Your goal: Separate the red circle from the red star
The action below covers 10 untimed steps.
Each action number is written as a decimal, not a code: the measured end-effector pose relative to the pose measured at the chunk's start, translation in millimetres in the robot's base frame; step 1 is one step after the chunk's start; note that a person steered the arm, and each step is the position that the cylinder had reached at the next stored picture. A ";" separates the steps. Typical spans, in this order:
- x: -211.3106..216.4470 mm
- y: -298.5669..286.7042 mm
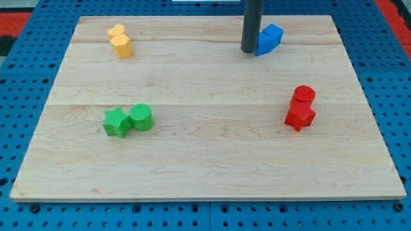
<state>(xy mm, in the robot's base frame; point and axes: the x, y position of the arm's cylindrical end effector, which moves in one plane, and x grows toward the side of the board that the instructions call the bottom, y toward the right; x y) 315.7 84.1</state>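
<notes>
Single camera view of a pale wooden board [205, 147] resting on a blue perforated base [26, 212]. The arm ends in a straight dark rod with no fingers or jaws, so it grasps nothing. My tip [250, 51] stands on the board near the view's top, right of centre, just beside the left face of the left one of two touching blue blocks [270, 38], an angular piece whose exact shape cannot be made out; whether the tip actually touches this block cannot be told, since the rod overlaps the block's left edge. The red circle [304, 95] lies toward the view's right, at about mid-height of the board, and the red star [299, 117] sits directly below it, the two pieces touching or very nearly so and appearing as one red cluster. My tip is well apart from this pair, which lies below it and to its right. At the view's lower left, a green star-like block [116, 122] and a green circle [142, 117] rest side by side in contact, the circle on the right. At the view's upper left, two yellow blocks [120, 41] lie close together, their shapes indistinct.
</notes>
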 end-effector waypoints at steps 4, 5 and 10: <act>45.6 126.9; 65.7 123.2; 162.8 51.2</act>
<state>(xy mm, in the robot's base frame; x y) 478.5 135.3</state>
